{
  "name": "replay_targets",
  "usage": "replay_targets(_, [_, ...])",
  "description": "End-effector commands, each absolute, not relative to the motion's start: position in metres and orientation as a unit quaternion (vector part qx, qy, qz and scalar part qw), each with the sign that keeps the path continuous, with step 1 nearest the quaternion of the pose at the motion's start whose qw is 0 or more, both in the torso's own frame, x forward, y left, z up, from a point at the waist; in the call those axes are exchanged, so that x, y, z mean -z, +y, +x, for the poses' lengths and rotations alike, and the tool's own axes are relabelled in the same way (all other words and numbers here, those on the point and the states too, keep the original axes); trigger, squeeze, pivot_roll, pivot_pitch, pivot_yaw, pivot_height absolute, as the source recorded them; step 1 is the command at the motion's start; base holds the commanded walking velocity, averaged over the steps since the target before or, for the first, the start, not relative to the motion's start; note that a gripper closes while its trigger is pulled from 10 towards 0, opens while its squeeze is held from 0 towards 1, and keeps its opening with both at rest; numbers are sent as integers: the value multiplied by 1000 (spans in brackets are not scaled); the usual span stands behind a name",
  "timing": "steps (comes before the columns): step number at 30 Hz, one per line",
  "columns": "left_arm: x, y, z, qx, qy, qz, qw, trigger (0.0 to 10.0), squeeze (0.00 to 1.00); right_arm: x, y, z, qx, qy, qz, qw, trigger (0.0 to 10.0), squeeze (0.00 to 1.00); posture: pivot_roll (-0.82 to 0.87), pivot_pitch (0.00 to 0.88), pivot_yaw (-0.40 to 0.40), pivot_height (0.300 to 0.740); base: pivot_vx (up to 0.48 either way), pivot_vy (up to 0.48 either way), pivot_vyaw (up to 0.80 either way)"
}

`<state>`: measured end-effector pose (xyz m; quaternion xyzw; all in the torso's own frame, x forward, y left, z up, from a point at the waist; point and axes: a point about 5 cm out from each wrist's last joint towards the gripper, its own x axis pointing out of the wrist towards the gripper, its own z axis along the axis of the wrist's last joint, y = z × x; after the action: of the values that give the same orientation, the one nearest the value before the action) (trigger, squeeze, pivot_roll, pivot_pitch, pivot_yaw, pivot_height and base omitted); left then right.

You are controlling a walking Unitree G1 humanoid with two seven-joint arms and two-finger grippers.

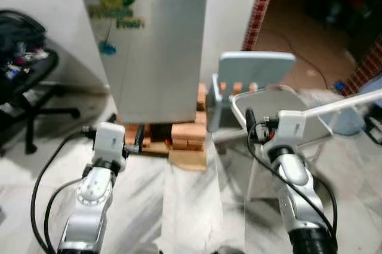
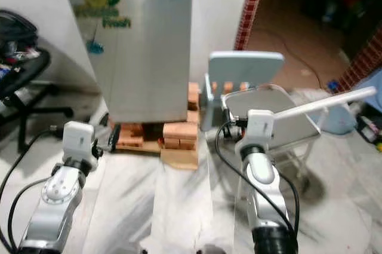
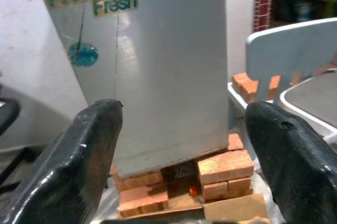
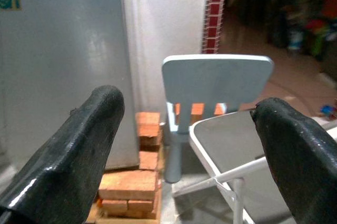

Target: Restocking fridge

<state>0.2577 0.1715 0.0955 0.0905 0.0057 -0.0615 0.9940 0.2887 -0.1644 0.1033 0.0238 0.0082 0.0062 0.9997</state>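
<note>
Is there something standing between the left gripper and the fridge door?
Nothing visible does. The left gripper, fingers open, points straight at the closed fridge, with only bare floor and the bricks under the fridge ahead. The small chair stands off to the right.

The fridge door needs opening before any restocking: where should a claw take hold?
No handle shows on the fridge. Its door is shut and flat, so hook the door's right vertical edge with the open right claw, coming from the chair side; the hinge side is unclear.

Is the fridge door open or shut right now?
Shut. The fridge door lies flat and flush across the front, with no gap and none of the inside showing. It stands on bricks.
</note>
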Motion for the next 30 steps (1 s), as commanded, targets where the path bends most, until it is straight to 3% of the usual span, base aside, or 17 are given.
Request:
replay_targets(1, [-97,177,254,68,0,94,993,10000,0,-107,-160,290,-13,0,22,1000,10000,0,66,0,-19,740,0,450,-800])
replay_targets(18, [-105,180,254,76,-7,119,990,10000,0,-113,-150,297,-19,-10,31,999,10000,0,76,4,1,740,0,451,-800])
replay_targets(24, [-99,176,248,73,7,112,991,10000,0,-98,-159,288,5,16,47,999,10000,0,93,3,-9,740,0,454,-800])
replay_targets(30, [-93,181,239,58,24,106,992,10000,0,-100,-170,285,8,12,32,999,10000,0,96,0,-14,740,0,454,-79])
